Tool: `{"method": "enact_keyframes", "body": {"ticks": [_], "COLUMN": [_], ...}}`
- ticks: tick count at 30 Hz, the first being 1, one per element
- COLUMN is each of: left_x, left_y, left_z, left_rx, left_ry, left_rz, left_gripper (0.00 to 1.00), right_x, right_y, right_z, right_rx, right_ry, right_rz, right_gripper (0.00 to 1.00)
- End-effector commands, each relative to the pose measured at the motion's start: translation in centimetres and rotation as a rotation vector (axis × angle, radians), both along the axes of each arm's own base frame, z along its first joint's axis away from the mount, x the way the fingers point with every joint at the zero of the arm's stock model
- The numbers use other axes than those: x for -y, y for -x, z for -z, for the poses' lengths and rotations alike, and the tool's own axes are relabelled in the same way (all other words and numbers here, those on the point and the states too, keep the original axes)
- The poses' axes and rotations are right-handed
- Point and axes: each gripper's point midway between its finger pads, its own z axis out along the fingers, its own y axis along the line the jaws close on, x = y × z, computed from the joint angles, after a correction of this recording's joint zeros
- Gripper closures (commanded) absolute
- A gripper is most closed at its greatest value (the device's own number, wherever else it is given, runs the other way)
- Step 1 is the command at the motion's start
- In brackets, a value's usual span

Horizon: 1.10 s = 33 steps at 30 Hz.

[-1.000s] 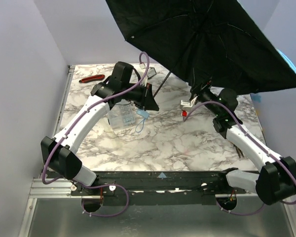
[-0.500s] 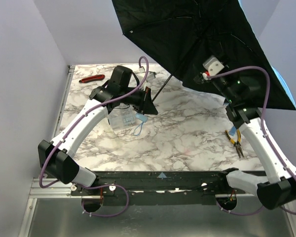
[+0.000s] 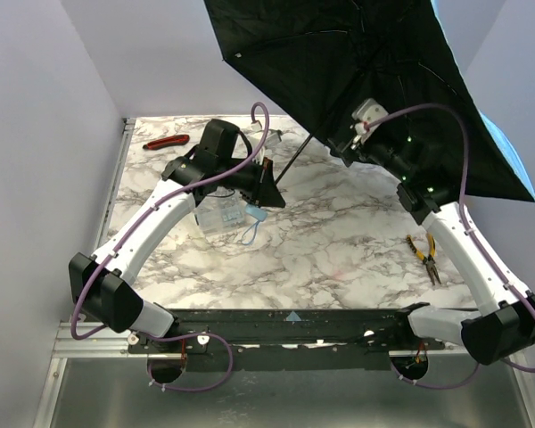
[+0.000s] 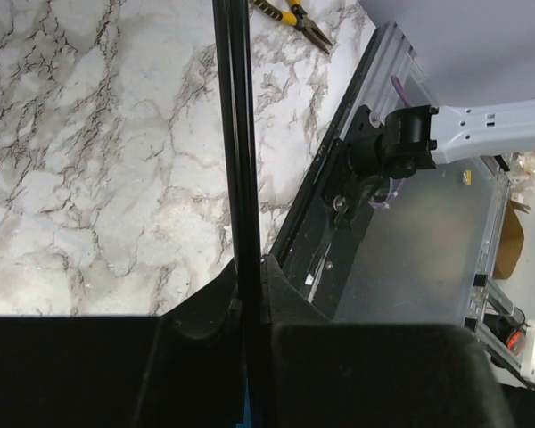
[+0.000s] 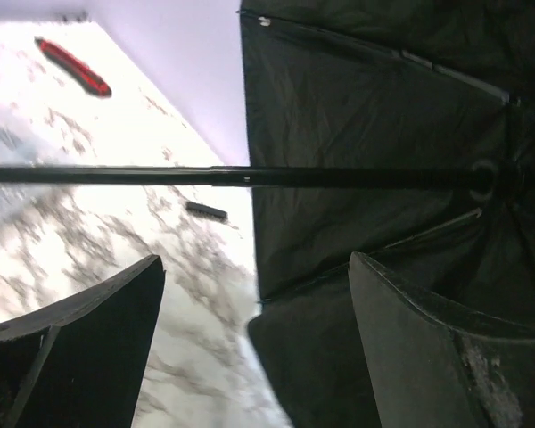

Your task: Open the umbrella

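Observation:
The umbrella (image 3: 357, 62) is open, its black underside toward the camera, a sky-blue edge showing at the right. Its thin black shaft (image 3: 290, 165) slants down to my left gripper (image 3: 269, 189), which is shut on the shaft (image 4: 236, 134) just above the blue handle and loop (image 3: 254, 218). My right gripper (image 3: 339, 152) is raised under the canopy, open and empty; its view shows the shaft (image 5: 250, 176) crossing above its fingers (image 5: 428, 330) and the canopy's underside (image 5: 383, 107).
A clear plastic box (image 3: 218, 212) sits under the left arm. A red tool (image 3: 165, 142) lies at the far left corner. Yellow-handled pliers (image 3: 423, 254) lie at the right, also seen in the left wrist view (image 4: 294, 18). A small dark object (image 5: 205, 210) lies near the back wall.
My right arm rose a little higher under the canopy. The canopy tilted slightly. The left gripper kept its hold on the shaft.

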Motion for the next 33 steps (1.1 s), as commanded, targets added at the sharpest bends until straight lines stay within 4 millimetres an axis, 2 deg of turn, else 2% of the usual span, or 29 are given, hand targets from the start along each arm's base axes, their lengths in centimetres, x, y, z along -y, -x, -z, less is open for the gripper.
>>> {"method": "enact_keyframes", "body": {"ticks": [1, 5, 7, 10, 13, 18, 21, 25, 30, 33], "left_x": [-0.1, -0.7, -1.2, -2.0, -2.7, -2.8, -2.8, -3.2, -3.4, -3.4], "left_y": [-0.1, 0.4, 0.8, 1.4, 1.7, 1.9, 1.8, 1.7, 1.3, 1.3], "left_z": [-2.1, -1.8, -1.4, -0.6, 0.2, 0.4, 0.5, 0.7, 0.6, 0.6], "left_rx": [0.101, 0.105, 0.119, 0.167, 0.192, 0.182, 0.176, 0.147, 0.124, 0.128], "left_ry": [0.041, 0.018, -0.004, -0.043, -0.073, -0.076, -0.075, -0.075, -0.066, -0.070], "left_rz": [0.032, 0.052, 0.067, 0.089, 0.104, 0.100, 0.097, 0.089, 0.084, 0.097], "left_gripper": [1.00, 1.00, 1.00, 1.00, 1.00, 1.00, 1.00, 1.00, 1.00, 1.00], "right_x": [-0.8, 0.9, 1.5, 1.6, 1.0, 0.4, 0.3, 0.5, 1.6, 1.5], "right_y": [2.1, 0.6, -0.9, -2.5, -3.4, -4.0, -3.8, -2.9, -2.1, -1.7], "right_z": [0.6, 1.3, 1.2, -0.3, -1.7, -2.0, -1.8, -2.3, -1.9, -1.9], "right_rx": [0.267, 0.607, 0.701, 0.782, 0.883, 0.943, 0.964, 0.994, 0.937, 0.948], "right_ry": [0.392, 0.789, 0.902, 0.941, 0.943, 0.972, 0.986, 0.977, 1.003, 1.000], "right_rz": [-0.135, -0.045, 0.025, 0.105, 0.144, 0.139, 0.133, 0.144, 0.154, 0.143], "right_gripper": [0.14, 0.16, 0.17, 0.17, 0.19, 0.33, 0.42, 0.43, 0.43, 0.43]}}
